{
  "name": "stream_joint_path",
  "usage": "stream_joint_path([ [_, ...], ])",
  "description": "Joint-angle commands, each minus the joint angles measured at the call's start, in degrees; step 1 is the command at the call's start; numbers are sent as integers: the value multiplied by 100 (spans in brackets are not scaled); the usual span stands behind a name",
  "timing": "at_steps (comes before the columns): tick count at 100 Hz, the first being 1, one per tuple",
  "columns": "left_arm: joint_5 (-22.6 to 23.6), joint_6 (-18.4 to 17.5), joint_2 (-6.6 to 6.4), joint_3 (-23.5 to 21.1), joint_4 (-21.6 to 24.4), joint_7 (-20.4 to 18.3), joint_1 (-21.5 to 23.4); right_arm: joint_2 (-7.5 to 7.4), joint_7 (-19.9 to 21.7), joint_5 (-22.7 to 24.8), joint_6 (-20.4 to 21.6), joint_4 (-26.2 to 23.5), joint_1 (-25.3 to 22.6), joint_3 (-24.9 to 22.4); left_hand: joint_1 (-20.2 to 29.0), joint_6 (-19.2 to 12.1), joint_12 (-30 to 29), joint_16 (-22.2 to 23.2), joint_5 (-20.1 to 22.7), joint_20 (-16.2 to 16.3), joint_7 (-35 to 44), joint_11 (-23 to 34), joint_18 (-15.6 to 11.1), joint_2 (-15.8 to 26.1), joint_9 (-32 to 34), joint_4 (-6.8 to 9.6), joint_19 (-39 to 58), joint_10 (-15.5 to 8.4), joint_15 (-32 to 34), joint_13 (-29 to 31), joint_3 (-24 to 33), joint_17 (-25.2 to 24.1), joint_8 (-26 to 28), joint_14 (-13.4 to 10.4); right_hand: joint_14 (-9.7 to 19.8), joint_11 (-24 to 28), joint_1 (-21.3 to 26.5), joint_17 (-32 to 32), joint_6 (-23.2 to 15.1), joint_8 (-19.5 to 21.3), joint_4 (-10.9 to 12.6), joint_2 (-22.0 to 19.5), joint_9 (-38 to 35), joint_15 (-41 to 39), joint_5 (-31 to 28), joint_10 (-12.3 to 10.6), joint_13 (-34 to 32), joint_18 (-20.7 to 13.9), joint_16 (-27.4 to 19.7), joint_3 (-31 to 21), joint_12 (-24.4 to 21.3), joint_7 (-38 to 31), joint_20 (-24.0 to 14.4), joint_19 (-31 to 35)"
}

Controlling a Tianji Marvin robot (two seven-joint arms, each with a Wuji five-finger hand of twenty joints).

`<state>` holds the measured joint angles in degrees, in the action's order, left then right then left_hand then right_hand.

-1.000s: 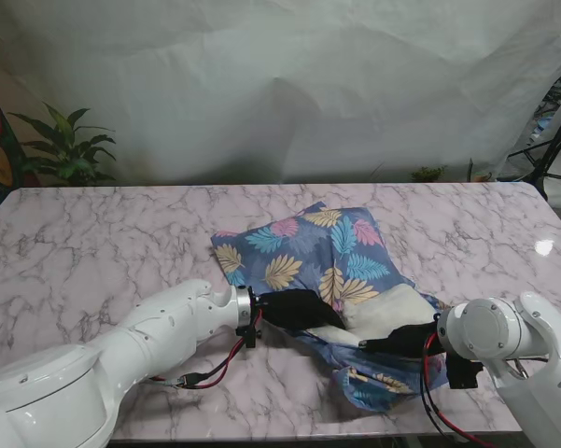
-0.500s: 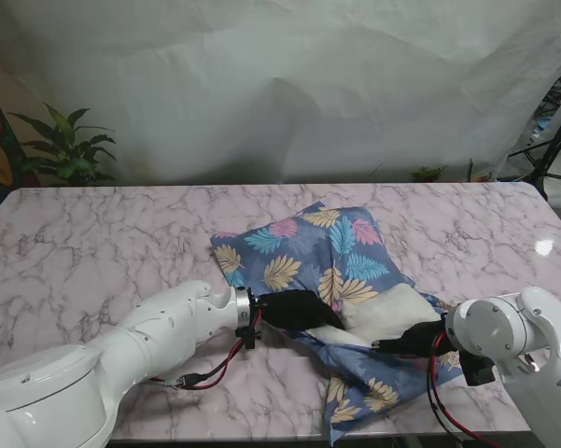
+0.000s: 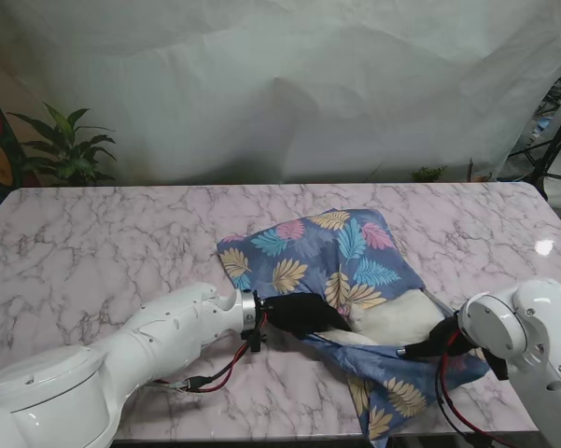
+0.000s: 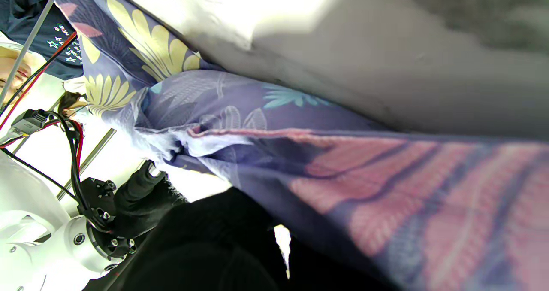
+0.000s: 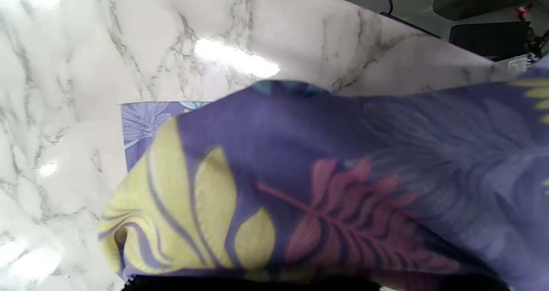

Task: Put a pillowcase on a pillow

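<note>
A blue leaf-print pillowcase (image 3: pixel 327 257) lies mid-table with a white pillow (image 3: pixel 392 317) showing at its near open end. My left hand (image 3: pixel 299 313) is shut on the pillowcase's near left edge, beside the pillow. My right hand (image 3: pixel 439 341) is shut on the open end's right side. A loose flap (image 3: pixel 392 397) hangs over the table's front edge. In the left wrist view the pillowcase (image 4: pixel 386 188) runs past my left hand (image 4: pixel 223 248). The right wrist view is filled by the pillowcase (image 5: pixel 343 175) over the marble table (image 5: pixel 85 46).
The marble table (image 3: pixel 103 252) stretches wide to my left and far side. A potted plant (image 3: pixel 65 149) stands beyond the far left corner and a tripod (image 3: pixel 555 140) beyond the far right. A red and black cable (image 3: pixel 215 373) trails from my left wrist.
My right hand has moved right and pulled the open end with it. The bunched flap has unfolded and hangs over the front edge. More white pillow shows. The left hand has hardly moved.
</note>
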<state>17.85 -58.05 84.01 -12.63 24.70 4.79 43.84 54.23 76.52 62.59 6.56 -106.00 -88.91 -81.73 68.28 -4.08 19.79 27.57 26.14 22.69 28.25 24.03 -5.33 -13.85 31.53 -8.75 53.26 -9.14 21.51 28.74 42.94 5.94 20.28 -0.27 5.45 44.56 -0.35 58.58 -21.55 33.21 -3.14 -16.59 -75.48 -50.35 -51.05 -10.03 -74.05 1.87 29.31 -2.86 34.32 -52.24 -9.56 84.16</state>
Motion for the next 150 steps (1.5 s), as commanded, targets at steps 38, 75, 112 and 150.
stream_joint_path([
  [38, 53, 3, -147, 45, -348, -418, 159, 136, -2577, 219, 685, -720, -1067, -961, 569, -37, 171, 141, 557, -60, 722, 296, 695, -302, 417, -33, -122, 329, 373, 576, 284, 21, 211, 187, 371, 2955, -266, 1036, -58, 96, 105, 214, -776, -4027, -2000, -387, -178, -994, 1864, -658, 891, -927, -2282, 3096],
  [75, -101, 0, -124, 238, -345, -361, 142, 249, -4050, 205, 1198, -752, -799, -917, 568, -31, 172, 150, 552, -35, 708, 292, 702, -272, 417, -10, -155, 326, 366, 570, 236, 17, 205, 189, 774, 4311, 39, 1290, 32, 345, 132, 394, -737, -5274, -2390, -580, -157, -1701, 3106, -878, 1605, -1796, -4024, 3581],
  [112, 76, 36, -71, -221, -357, -494, 230, 209, -4350, -1058, 1018, 765, 758, 380, 568, 19, 155, 352, 434, 17, 606, 259, 686, -70, 358, 11, -186, 363, 349, 563, -183, 27, 160, 245, 961, 3867, 248, 1127, -73, 99, 133, 431, -739, -4883, -2307, -711, -186, -1425, 2777, -849, 1510, -1240, -3058, 3341],
  [150, 51, 602, -364, -352, 331, -521, 314, 211, -4595, -2067, 1260, 2436, 2002, 1811, -423, 330, 88, 209, -291, 509, 32, 10, 777, 757, -163, 406, -571, 687, 192, 265, -1803, -54, -131, 460, 238, 1091, 419, 361, -178, 79, 112, 421, -517, -1923, -314, -386, -191, -2, 1111, -680, 443, -462, -1523, 973],
])
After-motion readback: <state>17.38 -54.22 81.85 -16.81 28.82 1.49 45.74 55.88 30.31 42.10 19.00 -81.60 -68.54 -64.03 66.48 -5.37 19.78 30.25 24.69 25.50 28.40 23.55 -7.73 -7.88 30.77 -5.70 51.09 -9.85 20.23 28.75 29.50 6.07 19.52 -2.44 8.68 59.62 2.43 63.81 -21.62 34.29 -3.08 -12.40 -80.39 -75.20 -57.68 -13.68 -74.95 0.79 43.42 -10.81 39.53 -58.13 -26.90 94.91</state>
